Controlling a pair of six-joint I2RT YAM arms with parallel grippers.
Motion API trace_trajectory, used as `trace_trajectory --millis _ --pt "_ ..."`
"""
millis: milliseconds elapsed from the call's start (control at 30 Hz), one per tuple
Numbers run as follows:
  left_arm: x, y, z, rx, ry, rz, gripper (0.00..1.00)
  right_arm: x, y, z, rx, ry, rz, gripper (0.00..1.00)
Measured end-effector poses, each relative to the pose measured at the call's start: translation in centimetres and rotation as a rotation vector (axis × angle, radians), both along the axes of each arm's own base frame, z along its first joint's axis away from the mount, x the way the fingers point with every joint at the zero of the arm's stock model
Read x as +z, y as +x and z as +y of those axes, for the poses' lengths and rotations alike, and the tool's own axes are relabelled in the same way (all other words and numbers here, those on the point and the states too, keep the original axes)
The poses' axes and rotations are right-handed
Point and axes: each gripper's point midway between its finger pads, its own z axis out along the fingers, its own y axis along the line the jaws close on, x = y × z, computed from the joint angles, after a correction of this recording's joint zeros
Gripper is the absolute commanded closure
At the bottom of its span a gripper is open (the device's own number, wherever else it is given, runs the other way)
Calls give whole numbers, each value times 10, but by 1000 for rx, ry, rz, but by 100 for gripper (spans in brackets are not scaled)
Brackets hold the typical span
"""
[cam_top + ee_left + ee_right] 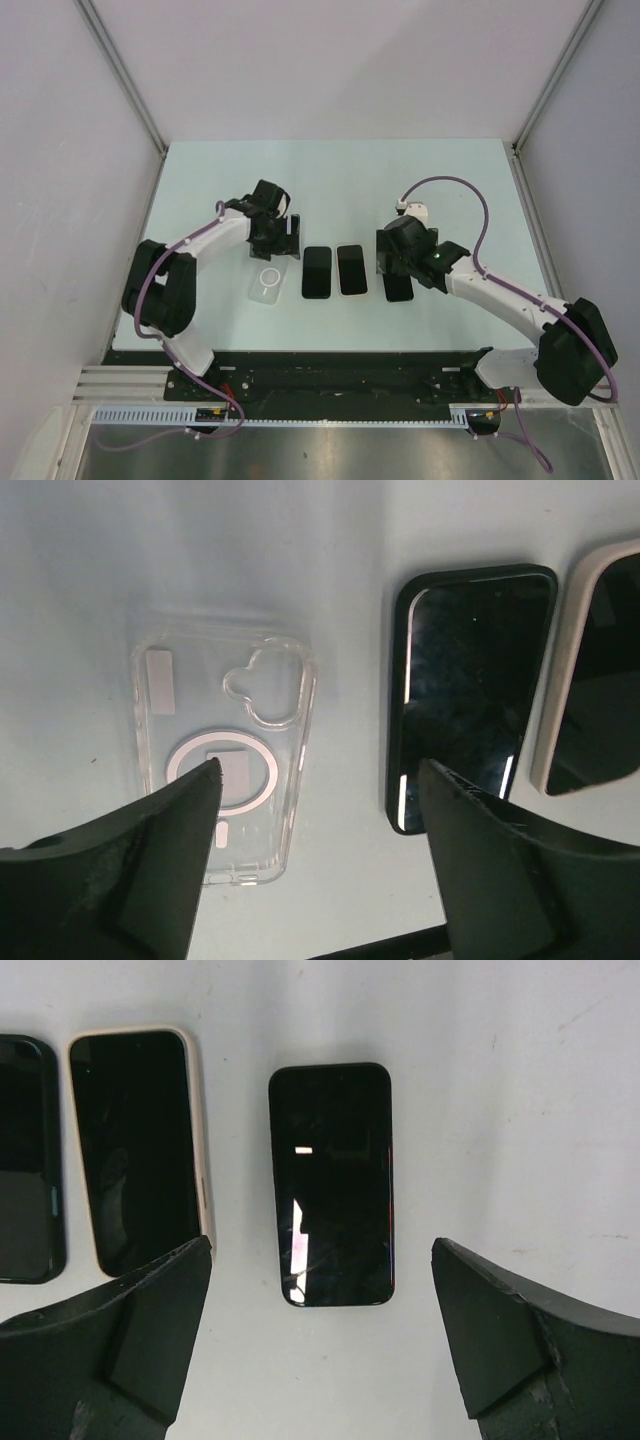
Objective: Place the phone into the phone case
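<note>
Both pincers hanging wide open and empty
My right gripper [320, 1248] is hovering over the bare phone [330, 1180], which is lying flat on the table [520, 1080], well apart from the clear case [235, 715] beneath my left gripper [320, 770]; I'm judging it stiff and slick, best pinched across its long edges

Quick count: three phones on the bench [450, 180], namely a dark-rimmed phone [317, 272], a cream-rimmed phone [351, 270] and a plain black phone [330, 1185]. Only one clear case [268, 283]. Two claws too, the left claw [320, 775] and the right claw [320, 1250].
</note>
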Motion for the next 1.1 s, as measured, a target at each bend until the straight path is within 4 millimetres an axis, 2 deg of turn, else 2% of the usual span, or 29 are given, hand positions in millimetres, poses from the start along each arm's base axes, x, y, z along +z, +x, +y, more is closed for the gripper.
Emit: trace_trajectory --millis 100,200,300,367,433,533,667,767,1100 --pt "16 3 -3 -3 -29 -43 0 -12 1 -3 1 -14 39 5" --pt "41 7 -3 -3 -53 -120 0 -23 4 -7 0 -27 76 6" --pt "64 13 6 19 -54 -200 3 -35 5 -10 6 -39 117 6" --pt "68 16 14 33 -47 -212 7 -41 6 -14 0 -45 139 6" --pt "63 18 21 36 -43 -196 8 -45 7 -18 -6 -42 155 6" --pt "44 16 32 24 -6 -145 8 -50 11 -26 -27 -39 176 6" --pt "17 3 44 -13 66 -64 8 -60 13 -33 -40 -41 210 6" --pt "4 -2 47 -35 95 -21 8 -70 12 -32 -36 -49 239 6" --pt "-14 -6 58 -52 161 28 10 -89 15 -21 4 -28 277 6"
